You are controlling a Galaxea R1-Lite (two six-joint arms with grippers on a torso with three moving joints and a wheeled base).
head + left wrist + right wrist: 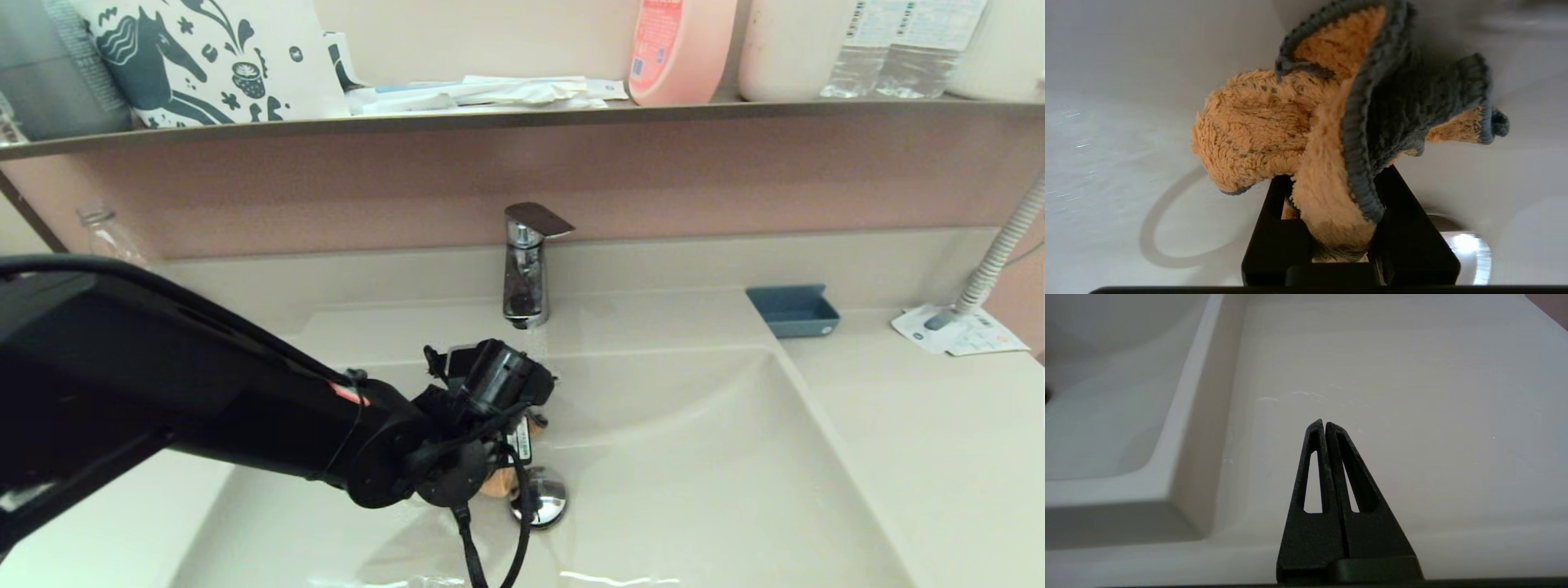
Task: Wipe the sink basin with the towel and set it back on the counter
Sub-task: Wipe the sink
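The left gripper (1331, 228) reaches down into the sink basin (735, 457), its jaws clamped on the bunched towel (1306, 134), which hangs against the basin floor just beside the chrome drain stopper (543, 500). This looks like the wiping step, with the cloth low near the drain. Next, I judge, the cloth needs dragging across the unwiped floor and walls before it goes to the counter (939, 457). The right gripper (1325, 428) is parked above the counter, fingers pressed together and empty.

Dusty-pink wall (735, 175), thin brown shelf (522, 118) w/ bottles, chrome tap (526, 265) below, blue tray (793, 310) nr corner
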